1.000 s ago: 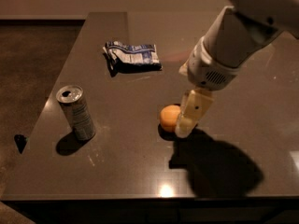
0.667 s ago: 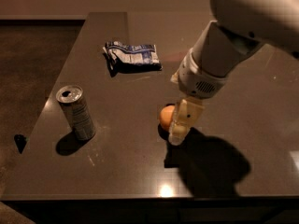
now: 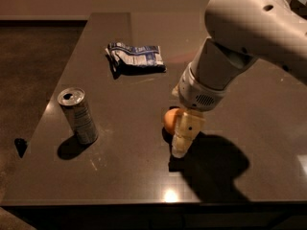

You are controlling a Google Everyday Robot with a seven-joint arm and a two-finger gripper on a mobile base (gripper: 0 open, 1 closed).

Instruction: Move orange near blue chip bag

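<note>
The orange (image 3: 169, 120) sits on the dark table (image 3: 120, 176) near the middle. My gripper (image 3: 180, 140) is down at the table, right against the orange's right and front side, and covers part of it. The white arm comes in from the upper right. The blue chip bag (image 3: 136, 56) lies flat and wrinkled at the back of the table, well apart from the orange, up and to the left of it.
A silver drink can (image 3: 78, 115) stands upright near the table's left edge. The table's left and front edges drop off to a dark floor. The arm casts a large shadow in front and to the right of the orange.
The arm has swung left and come lower, and my gripper now sits closer around the orange. The orange, bag and can have stayed in place.
</note>
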